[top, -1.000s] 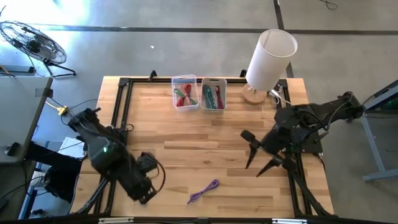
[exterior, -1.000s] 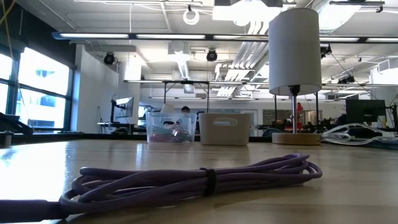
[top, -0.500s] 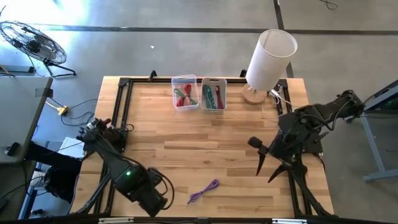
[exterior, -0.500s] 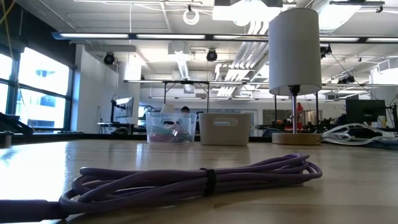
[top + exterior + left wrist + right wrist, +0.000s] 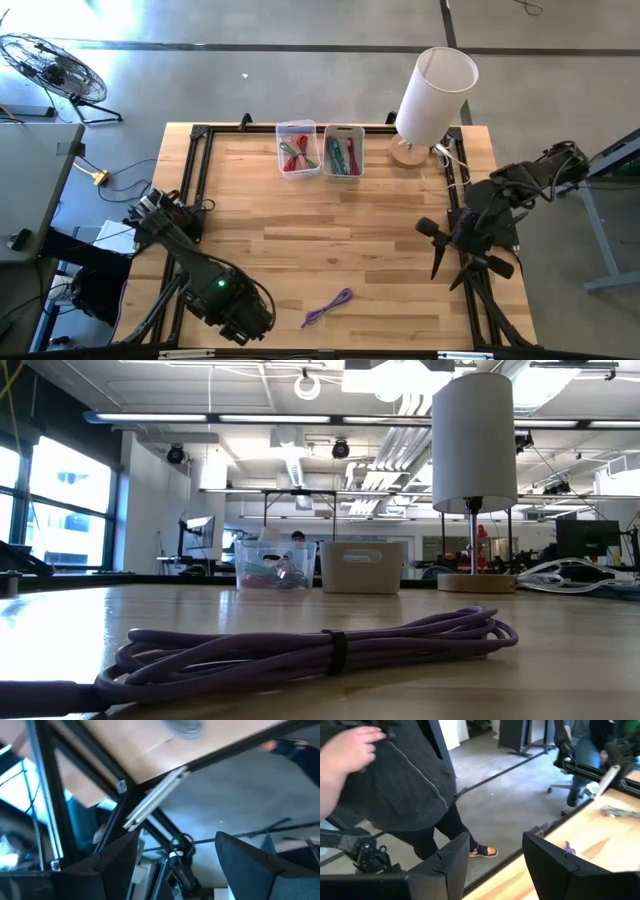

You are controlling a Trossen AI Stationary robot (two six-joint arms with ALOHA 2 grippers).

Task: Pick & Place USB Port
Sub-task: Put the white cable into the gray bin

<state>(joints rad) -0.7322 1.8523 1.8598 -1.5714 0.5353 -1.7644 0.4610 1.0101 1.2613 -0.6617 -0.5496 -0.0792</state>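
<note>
Wooden slats of the table [image 5: 330, 230] run under two dark arms. At its right edge the right gripper [image 5: 447, 266] hangs with fingers spread apart, holding nothing; its wrist view looks past them to a person in a dark grey top [image 5: 405, 785] standing on the floor. The left gripper [image 5: 245, 318] sits at the near left corner, fingers also parted and empty. Between them, near the front edge, lies the coiled purple cable [image 5: 327, 306], untouched. Far back stand a clear bin [image 5: 297, 149], a white bin [image 5: 342, 151] and a white cylindrical lamp [image 5: 432, 92].
</note>
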